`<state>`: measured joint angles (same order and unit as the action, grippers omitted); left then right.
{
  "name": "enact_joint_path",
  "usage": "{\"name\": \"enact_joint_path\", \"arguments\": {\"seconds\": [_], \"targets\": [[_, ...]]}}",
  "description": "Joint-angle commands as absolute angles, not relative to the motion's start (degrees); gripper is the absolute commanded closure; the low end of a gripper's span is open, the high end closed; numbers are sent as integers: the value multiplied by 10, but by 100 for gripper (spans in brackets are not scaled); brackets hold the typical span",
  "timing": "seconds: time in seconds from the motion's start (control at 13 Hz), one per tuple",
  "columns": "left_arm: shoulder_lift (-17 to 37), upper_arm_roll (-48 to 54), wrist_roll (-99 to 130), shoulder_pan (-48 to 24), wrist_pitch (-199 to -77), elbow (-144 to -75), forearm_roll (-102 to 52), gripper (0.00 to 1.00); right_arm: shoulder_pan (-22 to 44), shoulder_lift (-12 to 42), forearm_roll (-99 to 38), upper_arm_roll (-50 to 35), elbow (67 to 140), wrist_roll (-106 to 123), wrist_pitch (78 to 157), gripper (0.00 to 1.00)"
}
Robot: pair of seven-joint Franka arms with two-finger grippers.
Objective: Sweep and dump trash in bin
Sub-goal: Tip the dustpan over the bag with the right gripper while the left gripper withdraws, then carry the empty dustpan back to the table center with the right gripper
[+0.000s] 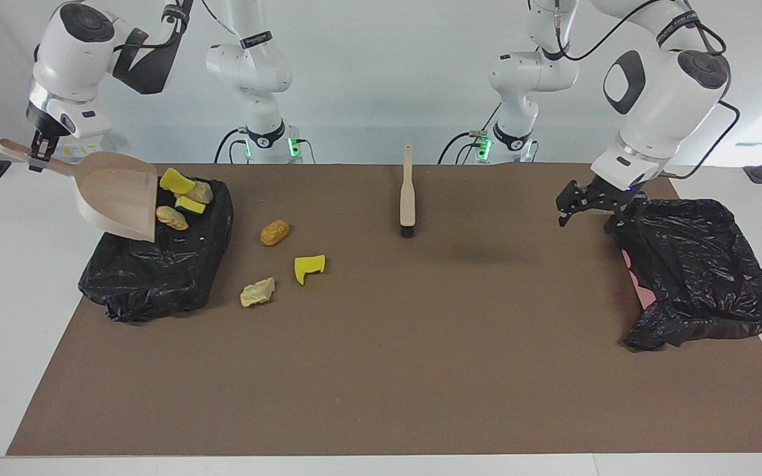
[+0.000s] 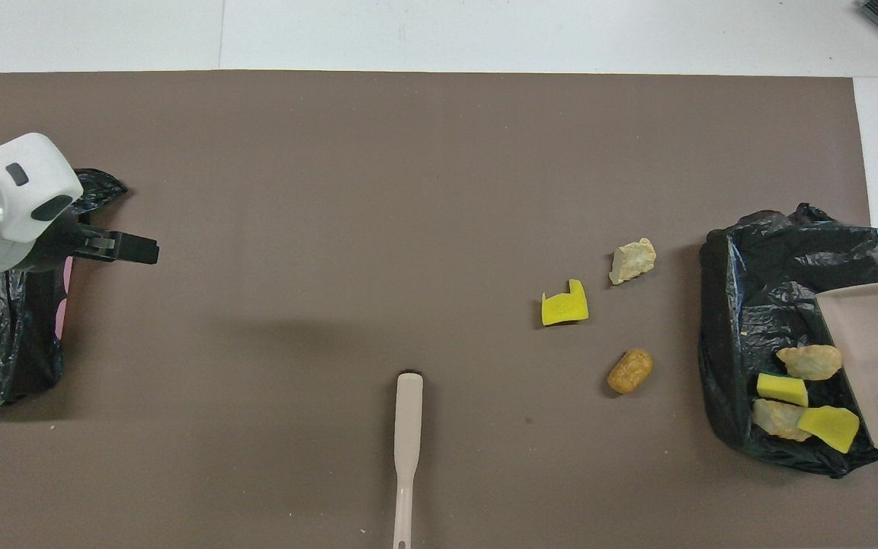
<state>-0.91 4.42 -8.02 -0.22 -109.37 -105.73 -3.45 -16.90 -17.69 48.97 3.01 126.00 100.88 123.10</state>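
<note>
A: Where is the trash relative to the jaws?

B: The right gripper [image 1: 38,153] has its jaws clamped on the handle of the dustpan [image 1: 116,195], tilted over the black bin [image 1: 156,277]. Four scraps [image 1: 182,198] lie at the pan's lip, on the bin liner.

A: And the rest?

B: A brown lump [image 1: 274,232], yellow sponge [image 1: 309,266] and beige lump [image 1: 257,291] sit on the table between the two grippers, beside that bin. The left gripper [image 1: 592,213], jaws apart, hangs at the edge of the second bin [image 1: 705,277]. The brush [image 1: 407,195] lies untouched.

Brown-matted table [image 1: 381,370]: bins [image 1: 156,264], brush [image 1: 407,195], scraps [image 1: 274,233].
</note>
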Motion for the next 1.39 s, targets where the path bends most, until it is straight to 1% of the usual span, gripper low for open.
{"name": "enact_joint_path", "arguments": {"seconds": [0.0,0.23,0.46,0.62,0.69,0.93,1.0,1.16,1.31], "targets": [[-2,49,-75,6,-1037,-1010,-4,0,-149,-190,570,27,1272,942,1223,100],[-11,46,-18,20,-994,-1000,-4,0,-148,-189,584,24,1253,911,1187,100],[-11,47,4,19,-925,-948,-4,0,-136,-185,583,11,1218,914,1158,100],[-15,46,4,18,-919,-954,-4,0,-117,-179,568,11,1206,908,1142,100],[-20,47,4,18,-918,-956,-4,0,-94,-168,543,4,1189,876,1123,100],[-14,46,-1,18,-892,-941,6,0,-44,-82,506,-5,1059,817,1029,100],[-13,46,-2,18,-882,-932,7,0,-41,-62,463,-5,1029,812,1028,100],[-9,47,-2,14,-856,-907,16,0,-39,-37,375,-7,990,768,1027,100],[-3,47,-3,12,-843,-891,15,0,-10,-33,339,-22,985,669,1014,100]]}}
